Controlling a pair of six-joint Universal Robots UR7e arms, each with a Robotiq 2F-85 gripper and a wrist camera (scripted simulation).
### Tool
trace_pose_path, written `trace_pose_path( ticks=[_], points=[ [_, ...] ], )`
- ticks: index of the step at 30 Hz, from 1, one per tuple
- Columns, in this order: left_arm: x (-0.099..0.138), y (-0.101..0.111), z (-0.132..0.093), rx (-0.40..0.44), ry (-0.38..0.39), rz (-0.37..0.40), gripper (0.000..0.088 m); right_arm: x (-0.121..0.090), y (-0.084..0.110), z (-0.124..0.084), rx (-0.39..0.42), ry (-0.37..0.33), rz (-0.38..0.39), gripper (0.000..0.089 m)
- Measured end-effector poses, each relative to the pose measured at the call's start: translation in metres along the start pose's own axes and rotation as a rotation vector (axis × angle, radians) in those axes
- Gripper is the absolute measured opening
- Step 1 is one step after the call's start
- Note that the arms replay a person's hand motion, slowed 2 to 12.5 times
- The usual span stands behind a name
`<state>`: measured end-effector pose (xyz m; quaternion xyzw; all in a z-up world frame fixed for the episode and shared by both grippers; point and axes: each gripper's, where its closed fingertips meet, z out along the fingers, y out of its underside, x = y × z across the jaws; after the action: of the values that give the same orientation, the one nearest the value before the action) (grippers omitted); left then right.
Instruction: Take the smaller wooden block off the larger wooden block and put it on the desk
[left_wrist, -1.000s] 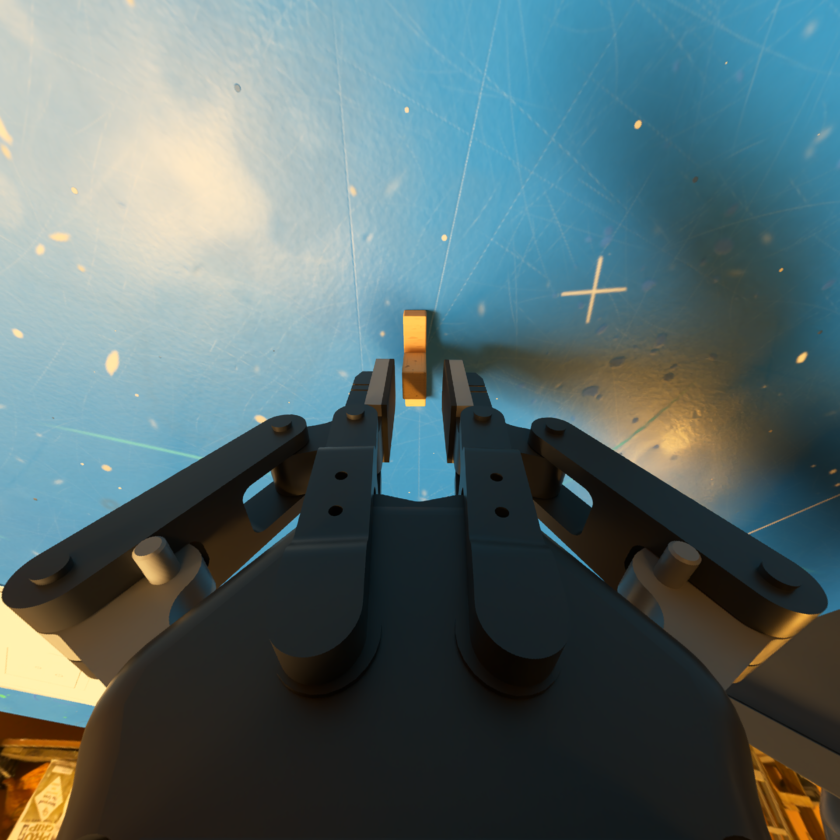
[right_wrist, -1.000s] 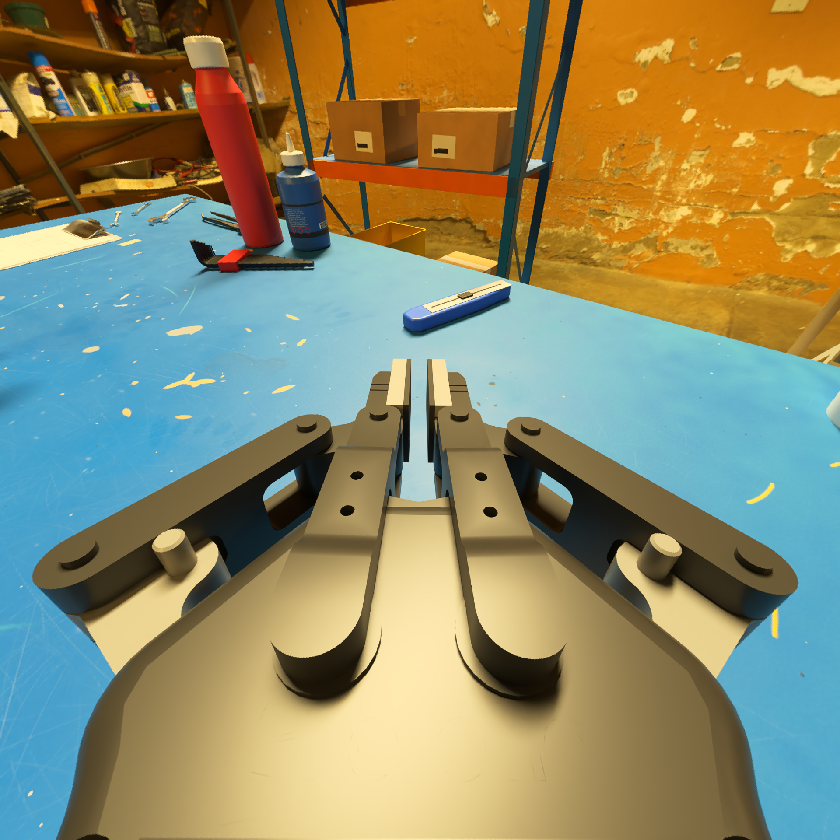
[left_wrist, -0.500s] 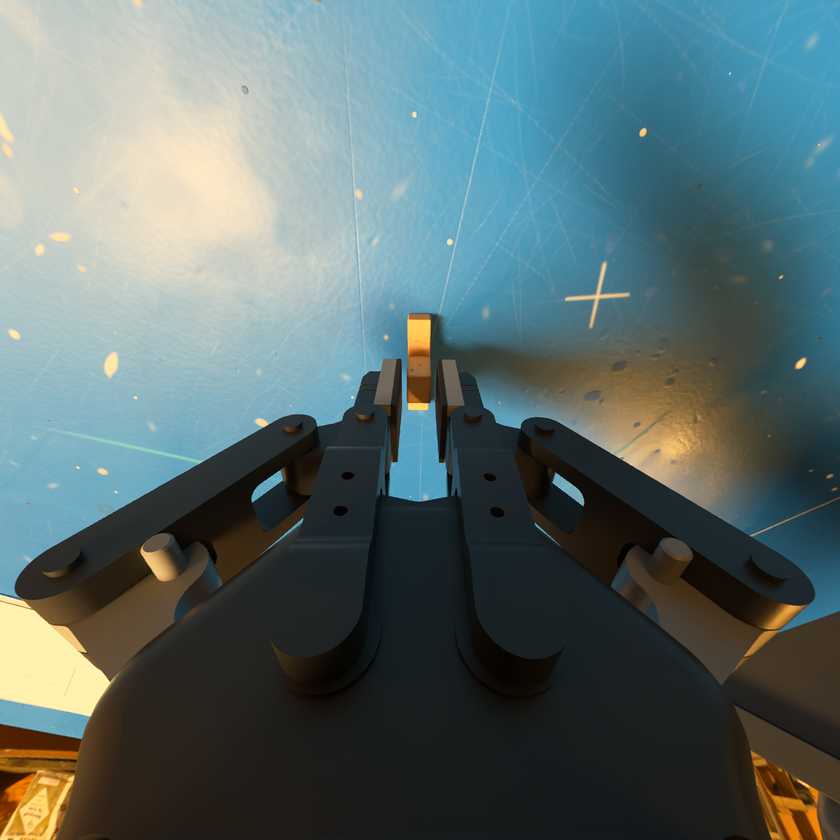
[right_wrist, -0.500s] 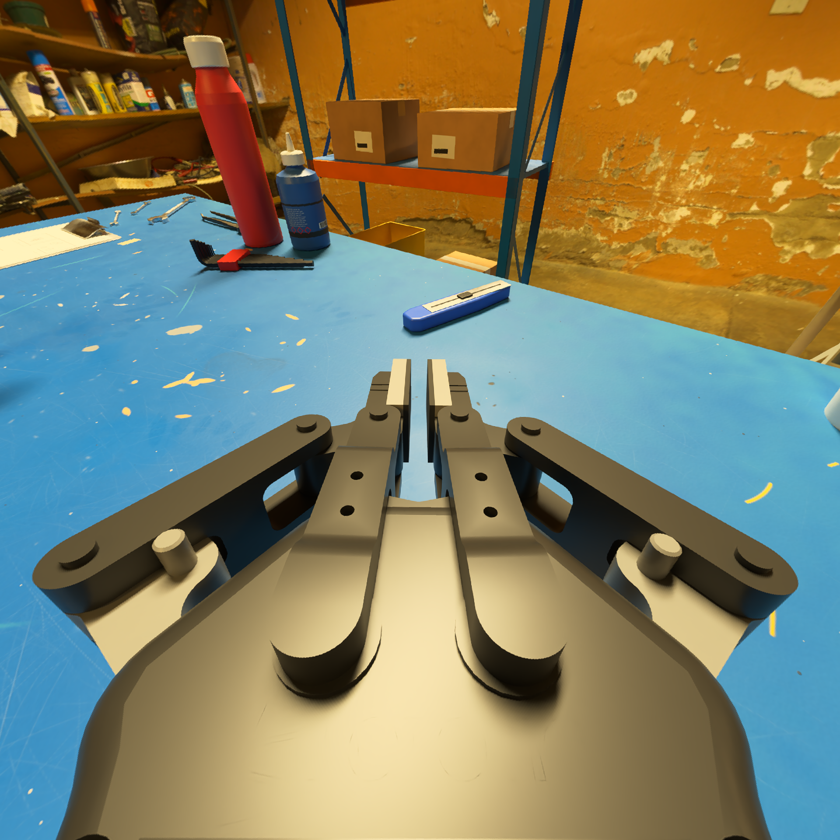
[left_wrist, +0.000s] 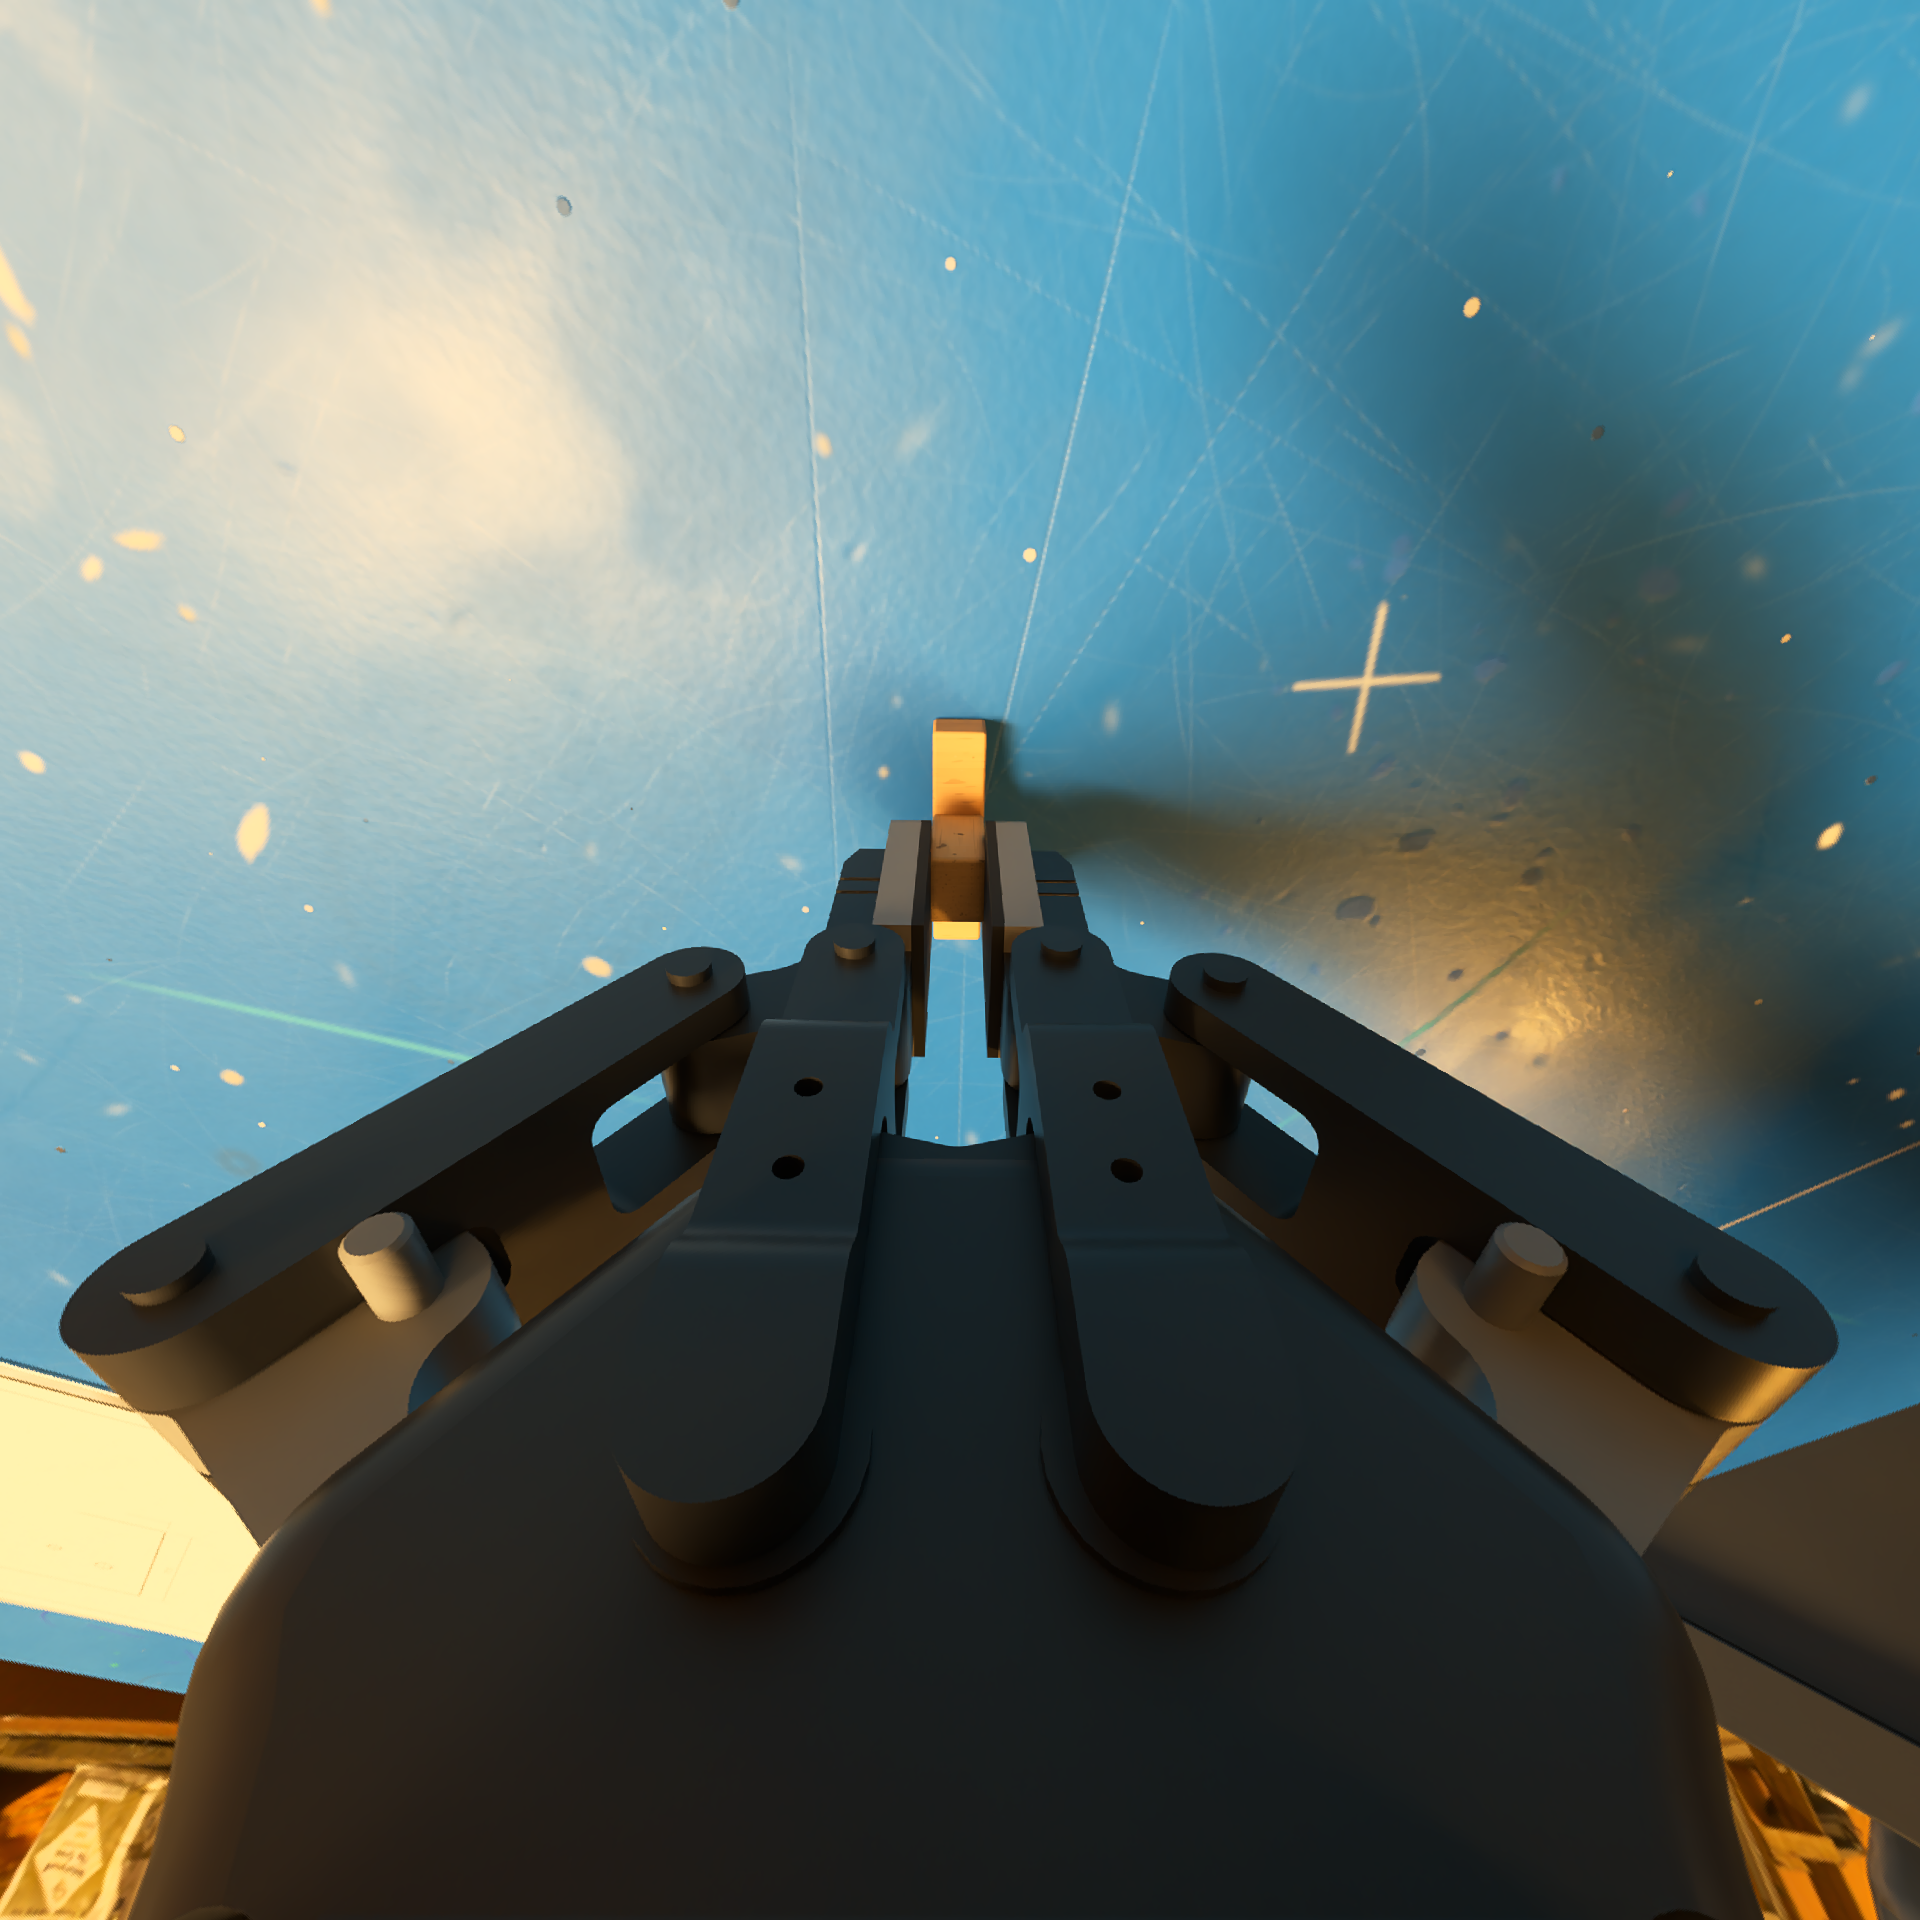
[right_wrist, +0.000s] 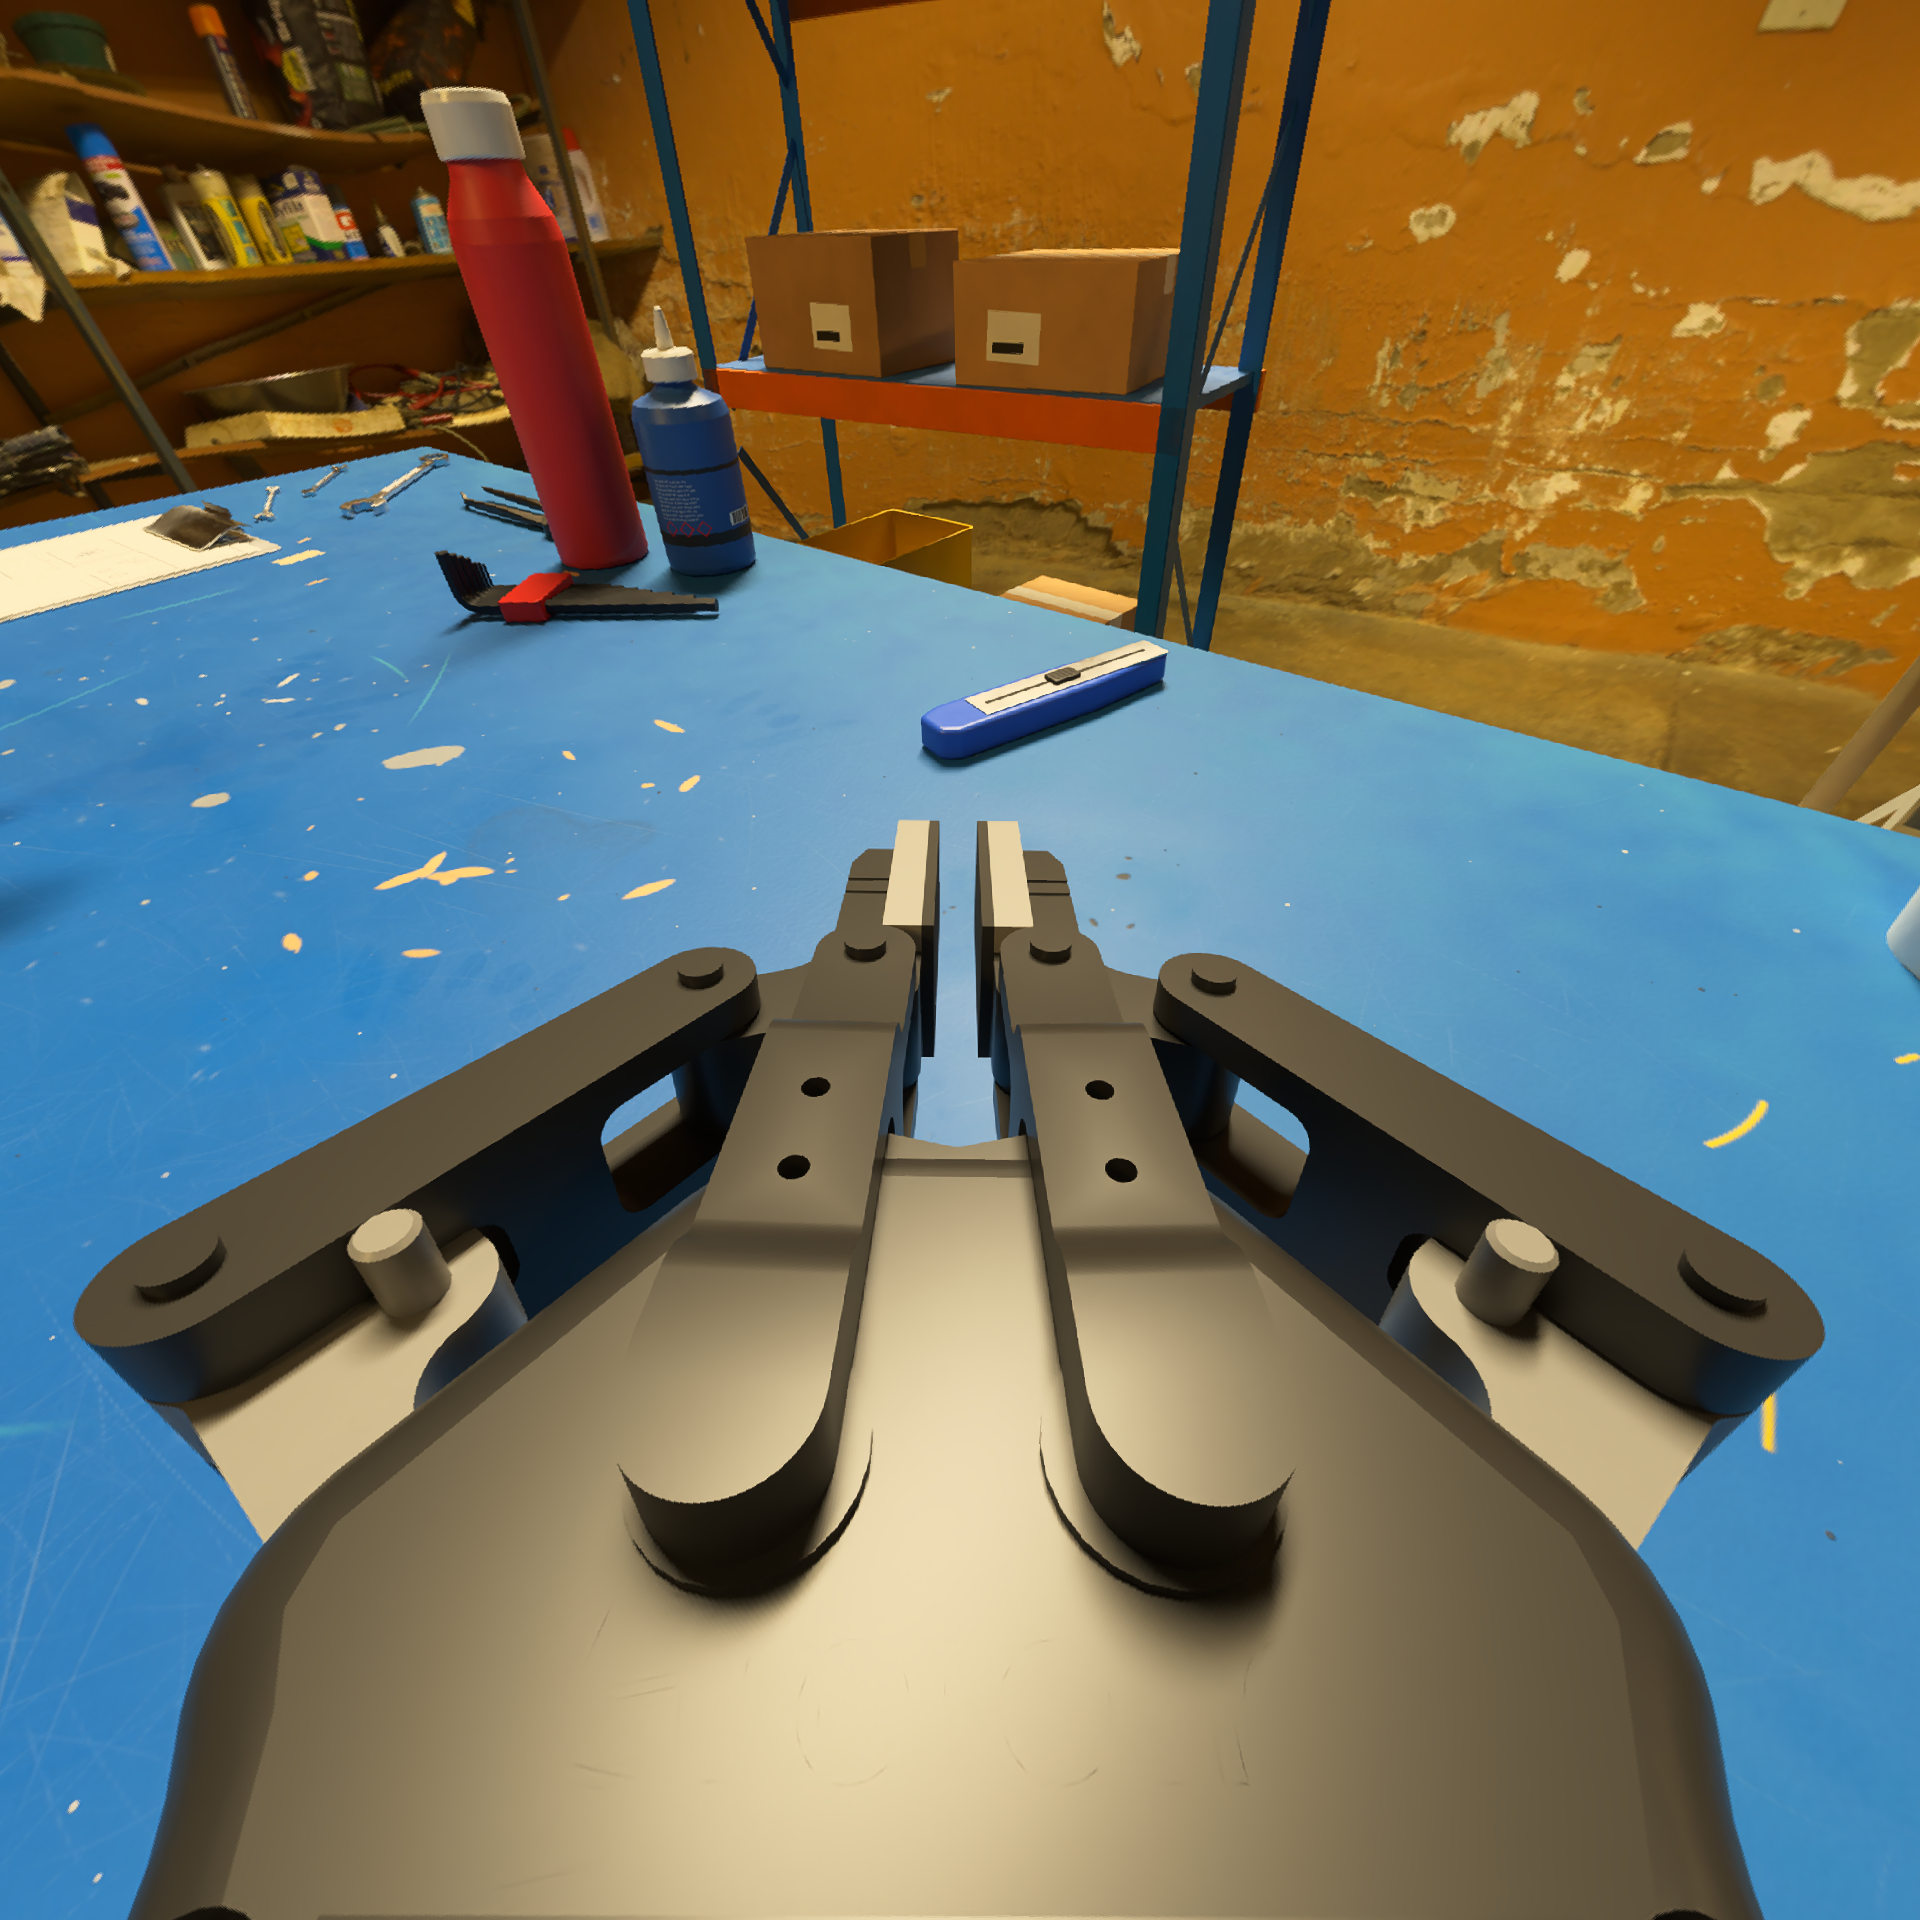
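Note:
In the left wrist view I look straight down on the blue desk (left_wrist: 520, 520). A narrow larger wooden block (left_wrist: 958, 764) lies on it, with the smaller wooden block (left_wrist: 956, 878) on top of its middle. My left gripper (left_wrist: 957, 831) is shut on the smaller block, one pad against each of its sides. A short bright end of the larger block shows below the pads. My right gripper (right_wrist: 958, 831) is shut and empty, with a thin gap between its pads, low over the desk (right_wrist: 1351, 935). No block shows in the right wrist view.
Ahead of the right gripper lie a blue utility knife (right_wrist: 1042, 699), a black and red hex key set (right_wrist: 566, 600), a tall red bottle (right_wrist: 535, 343), a blue glue bottle (right_wrist: 691, 468) and wrenches (right_wrist: 390, 486). A white sheet (right_wrist: 104, 561) lies far left. The desk edge runs behind the knife.
My left gripper's fingers have closed from apart onto the smaller block and have moved slightly left to centre on it. The right gripper has not moved.

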<state>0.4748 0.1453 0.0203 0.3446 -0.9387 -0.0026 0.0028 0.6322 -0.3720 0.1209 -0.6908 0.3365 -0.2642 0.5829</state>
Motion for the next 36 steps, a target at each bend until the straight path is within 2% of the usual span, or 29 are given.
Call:
trace_pose_path(
  ticks=[23, 36],
  points=[
    [-0.002, 0.000, -0.003, -0.005, -0.056, -0.015, 0.0089, 0.000, -0.004, -0.003, 0.013, -0.001, -0.010, 0.0062],
    [-0.002, -0.010, -0.025, 0.048, -0.126, -0.022, 0.0089, 0.002, -0.011, -0.009, 0.035, 0.008, -0.030, 0.0062]
  ],
)
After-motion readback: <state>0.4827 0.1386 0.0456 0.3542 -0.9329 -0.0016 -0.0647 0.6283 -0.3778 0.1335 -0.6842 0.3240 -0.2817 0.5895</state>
